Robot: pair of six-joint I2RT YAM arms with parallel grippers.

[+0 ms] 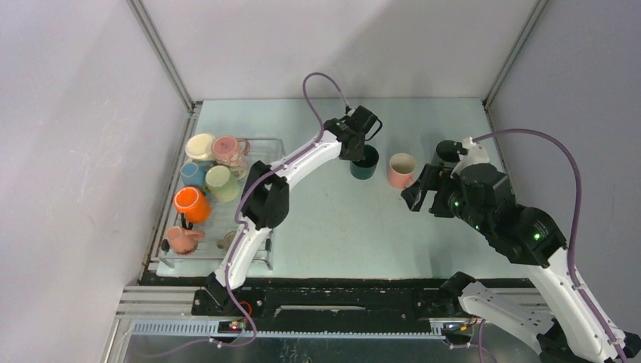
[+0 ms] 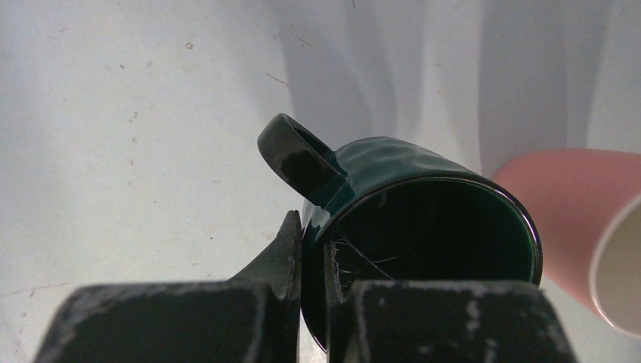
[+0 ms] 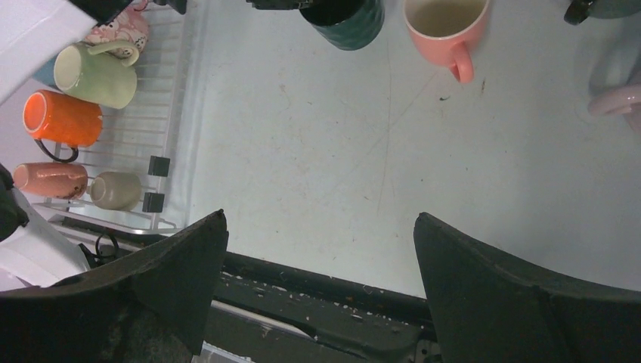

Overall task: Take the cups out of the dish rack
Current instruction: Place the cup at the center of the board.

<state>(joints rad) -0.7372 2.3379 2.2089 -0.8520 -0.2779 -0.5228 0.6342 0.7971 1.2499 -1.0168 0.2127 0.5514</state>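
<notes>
My left gripper (image 1: 357, 144) is shut on the rim of a dark teal cup (image 1: 364, 165), which stands upright mid-table. In the left wrist view one finger (image 2: 283, 257) is outside the wall of this teal cup (image 2: 423, 189) and the other is inside, just below the handle. A pink cup (image 1: 401, 170) stands upright just right of it. The dish rack (image 1: 264, 147) at the left holds several cups, among them cream (image 1: 200, 146), pale green (image 1: 221, 181) and orange (image 1: 191, 204). My right gripper (image 1: 420, 193) hangs open and empty right of the pink cup.
The right wrist view shows the teal cup (image 3: 348, 23), the pink cup (image 3: 442, 26), the rack (image 3: 162, 98) with its orange cup (image 3: 60, 117), and part of a pale pinkish thing (image 3: 616, 98) at the right edge. The table's black front rail (image 3: 317, 280) lies below the right gripper (image 3: 319, 219).
</notes>
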